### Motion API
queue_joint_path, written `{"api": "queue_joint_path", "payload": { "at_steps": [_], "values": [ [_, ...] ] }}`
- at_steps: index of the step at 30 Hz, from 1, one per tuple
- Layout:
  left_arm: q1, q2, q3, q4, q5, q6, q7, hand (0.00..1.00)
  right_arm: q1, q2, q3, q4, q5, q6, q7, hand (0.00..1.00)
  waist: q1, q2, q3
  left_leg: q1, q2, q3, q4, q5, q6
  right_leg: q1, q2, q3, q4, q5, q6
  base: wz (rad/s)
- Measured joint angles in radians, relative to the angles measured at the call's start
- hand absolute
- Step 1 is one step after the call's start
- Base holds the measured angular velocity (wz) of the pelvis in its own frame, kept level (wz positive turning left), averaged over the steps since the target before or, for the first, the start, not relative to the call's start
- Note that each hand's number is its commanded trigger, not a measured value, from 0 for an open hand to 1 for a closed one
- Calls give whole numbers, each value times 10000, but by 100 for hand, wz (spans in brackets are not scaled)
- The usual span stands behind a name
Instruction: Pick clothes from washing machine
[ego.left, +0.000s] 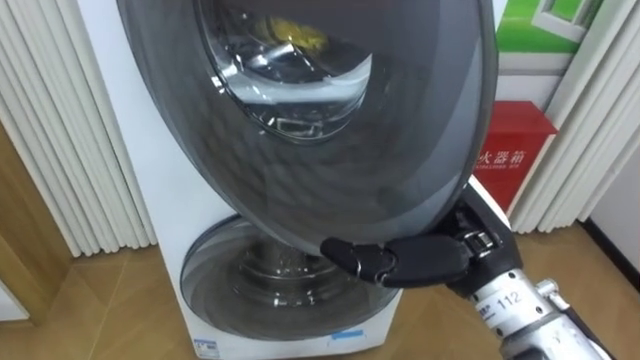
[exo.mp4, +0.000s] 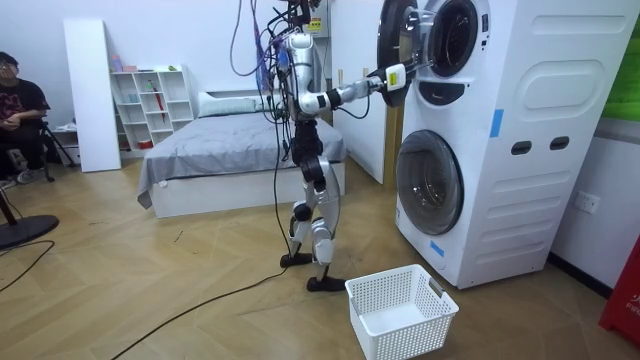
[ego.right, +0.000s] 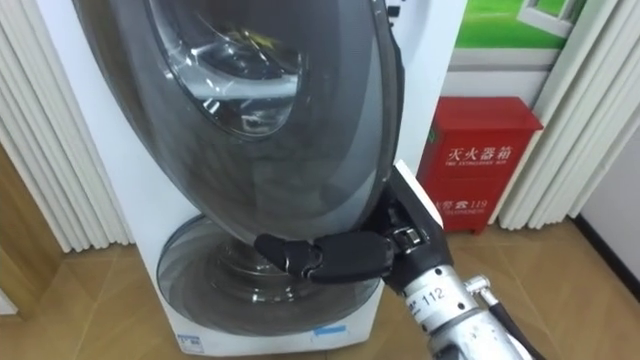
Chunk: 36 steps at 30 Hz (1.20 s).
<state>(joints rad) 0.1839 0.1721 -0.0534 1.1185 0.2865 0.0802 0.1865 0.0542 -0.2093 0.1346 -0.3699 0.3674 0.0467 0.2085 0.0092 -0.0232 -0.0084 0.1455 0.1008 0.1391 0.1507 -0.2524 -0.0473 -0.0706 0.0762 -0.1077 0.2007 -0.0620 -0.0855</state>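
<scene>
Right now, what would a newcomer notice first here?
The big dark round door of the upper machine, swung open close before the head camera, with the right hand laid against its lower edge. Next, the red box right of the machine, and in the room view a white basket by the robot's feet.

The robot stands before the stacked washing machines (exo.mp4: 520, 150), its right hand (exo.mp4: 392, 78) seemingly touching the upper door (exo.mp4: 398, 35). A white basket (exo.mp4: 405, 338) sits beside its feet.

We log door (ego.left: 330, 120): glossy smoked plastic, clear glass bowl | washing machine (exo.mp4: 540, 130) casing: smooth glossy white | right hand (ego.left: 400, 262): matt black | basket (exo.mp4: 400, 310): white plastic lattice | floor (exo.mp4: 150, 290): satin wood parquet
</scene>
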Motion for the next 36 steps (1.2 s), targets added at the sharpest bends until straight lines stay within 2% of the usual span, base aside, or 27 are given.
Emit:
{"api": "queue_joint_path", "payload": {
  "at_steps": [7,11,18,21,23,27,28,29,32,34,36],
  "values": [
    [-53,136,-27,-13,-10,-253,-47,0,-1,-1,188,-103,19,-3,364,0,113,29,20,11,12,101,43,5,-2,-42,-7,11,51,-46,-38,-4],
    [-208,164,-28,194,-3,-381,-46,0,60,-12,286,-274,-119,-3,636,0,169,23,23,-166,8,-22,197,5,-4,-98,-92,-214,71,-79,-13,7],
    [-395,285,-289,408,116,-385,-51,0,60,23,913,-363,-410,-5,786,0,574,-173,30,-155,40,-138,197,132,-163,-197,-83,-300,214,-181,-99,1],
    [-387,289,-291,407,114,-367,-52,0,60,90,1109,-363,-486,-5,787,0,727,-248,33,-207,48,-374,208,201,-214,-197,-120,-541,202,-199,-215,7],
    [-391,290,-294,380,103,-359,-51,0,59,157,1339,-364,-477,-7,799,0,796,-269,28,-340,57,-616,311,233,-236,-214,-223,-935,206,-230,-268,14],
    [-424,289,-317,190,102,-356,-51,0,34,222,1704,-406,-407,-28,925,0,1045,-326,-5,-716,93,-748,544,293,-225,-422,-294,-1199,223,-230,-291,12],
    [-444,291,-314,169,102,-356,-51,0,2,229,1833,-408,-404,-38,1000,0,1171,-367,-35,-817,94,-753,549,333,-194,-501,-379,-1419,227,-227,-285,6],
    [-462,292,-303,171,104,-352,-59,0,-95,228,2004,-408,-407,-38,1067,0,1274,-402,-22,-873,95,-754,546,393,-188,-522,-414,-1516,206,-186,-210,12],
    [-468,300,-283,170,99,-340,-181,0,-364,222,2392,-398,-414,-4,1161,0,1452,-479,-39,-984,102,-784,521,414,-114,-533,-435,-1557,145,-154,-90,22],
    [-466,311,-283,157,78,-211,-247,0,-999,214,3081,-378,-409,10,1319,0,1795,-502,-55,-1089,95,-881,484,468,-57,-503,-416,-1573,-59,-57,69,19],
    [-460,346,-279,103,42,-141,-267,0,-1223,217,3283,-354,-406,8,1458,0,1950,-564,-100,-1162,72,-1003,495,502,-98,-461,-422,-1578,-150,0,161,28]
  ]
}}
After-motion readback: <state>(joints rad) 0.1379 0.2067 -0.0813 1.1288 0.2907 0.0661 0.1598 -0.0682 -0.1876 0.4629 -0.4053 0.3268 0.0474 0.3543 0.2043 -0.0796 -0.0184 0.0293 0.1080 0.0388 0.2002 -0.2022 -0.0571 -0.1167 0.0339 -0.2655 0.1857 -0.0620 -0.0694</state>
